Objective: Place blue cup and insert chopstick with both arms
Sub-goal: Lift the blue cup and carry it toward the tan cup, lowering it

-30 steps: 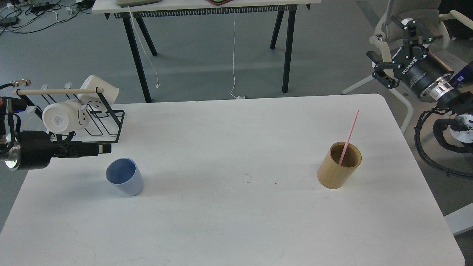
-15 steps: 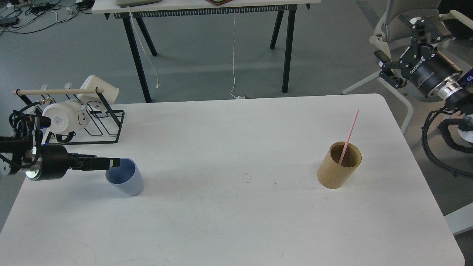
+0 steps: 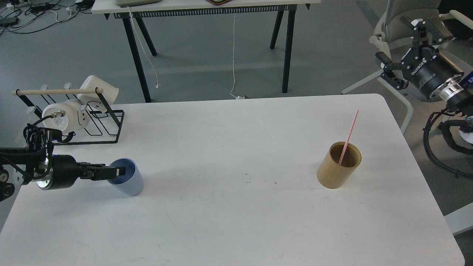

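Note:
The blue cup [image 3: 131,184] stands at the left of the white table [image 3: 236,221], upright, with its mouth facing up. My left gripper [image 3: 119,171] reaches in slanting steeply down from the left, and its tip lies over the cup's mouth. It is seen edge-on, so its fingers cannot be told apart. The pink chopstick [image 3: 349,132] leans in a tan wooden cylinder [image 3: 334,173] at the right of the table. My right gripper [image 3: 399,40] is open and empty, held high beyond the table's far right corner.
A black wire rack [image 3: 107,127] with white mugs [image 3: 61,116] and a pale wooden dowel [image 3: 55,91] stands at the table's far left. A pale chair [image 3: 391,22] stands behind my right gripper. Another table's black legs [image 3: 136,55] are on the floor beyond.
My left gripper has dropped to the blue cup's mouth. My right gripper has barely moved. The cup and chopstick have not moved.

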Controlling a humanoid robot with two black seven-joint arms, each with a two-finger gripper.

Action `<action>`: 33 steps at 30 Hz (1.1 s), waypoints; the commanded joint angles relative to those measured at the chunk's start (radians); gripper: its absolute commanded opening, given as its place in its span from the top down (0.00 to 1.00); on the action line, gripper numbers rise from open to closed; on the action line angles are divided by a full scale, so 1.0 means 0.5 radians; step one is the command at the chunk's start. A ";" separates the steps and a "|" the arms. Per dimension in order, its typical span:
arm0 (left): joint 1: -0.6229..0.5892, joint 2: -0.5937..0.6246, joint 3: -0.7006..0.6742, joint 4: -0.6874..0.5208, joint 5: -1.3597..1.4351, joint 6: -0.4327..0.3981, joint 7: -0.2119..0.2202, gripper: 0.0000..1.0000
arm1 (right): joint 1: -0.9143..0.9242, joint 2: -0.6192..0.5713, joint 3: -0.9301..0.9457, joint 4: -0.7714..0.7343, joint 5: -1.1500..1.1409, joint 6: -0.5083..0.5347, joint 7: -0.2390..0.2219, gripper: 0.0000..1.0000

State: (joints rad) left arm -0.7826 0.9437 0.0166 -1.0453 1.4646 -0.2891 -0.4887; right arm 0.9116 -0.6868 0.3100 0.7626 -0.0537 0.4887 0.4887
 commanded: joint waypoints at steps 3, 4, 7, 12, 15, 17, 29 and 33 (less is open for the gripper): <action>0.004 -0.004 0.001 0.004 0.004 0.050 0.000 0.58 | -0.007 -0.013 0.000 -0.001 0.000 0.000 0.000 0.00; 0.004 -0.004 0.001 0.004 0.001 0.063 0.000 0.59 | -0.007 -0.016 0.000 -0.001 0.000 0.000 0.000 0.00; 0.004 -0.004 0.001 0.001 -0.008 0.066 0.000 0.72 | -0.010 -0.016 0.000 -0.001 0.000 0.000 0.000 0.00; 0.019 0.002 0.001 -0.017 -0.051 0.069 0.000 0.99 | -0.016 -0.025 0.000 -0.004 0.000 0.000 0.000 0.00; 0.037 0.012 -0.006 -0.017 -0.100 0.075 0.000 0.99 | -0.016 -0.038 0.003 -0.004 0.000 0.000 0.000 0.00; 0.037 0.015 -0.009 -0.026 -0.119 0.081 0.000 1.00 | -0.016 -0.050 0.003 -0.004 0.003 0.000 0.000 0.00; -0.266 0.037 -0.364 -0.431 -0.217 -0.115 0.000 1.00 | -0.096 -0.136 0.183 -0.316 0.162 0.000 0.000 0.00; -0.450 -0.196 -0.331 -0.401 -0.208 -0.177 0.000 1.00 | -0.185 -0.225 0.288 -0.402 0.276 0.000 0.000 0.00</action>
State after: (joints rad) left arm -0.9461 0.9188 -0.1614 -1.2585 1.3565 -0.3596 -0.4886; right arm 0.8458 -0.7738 0.4237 0.5905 0.0532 0.4887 0.4887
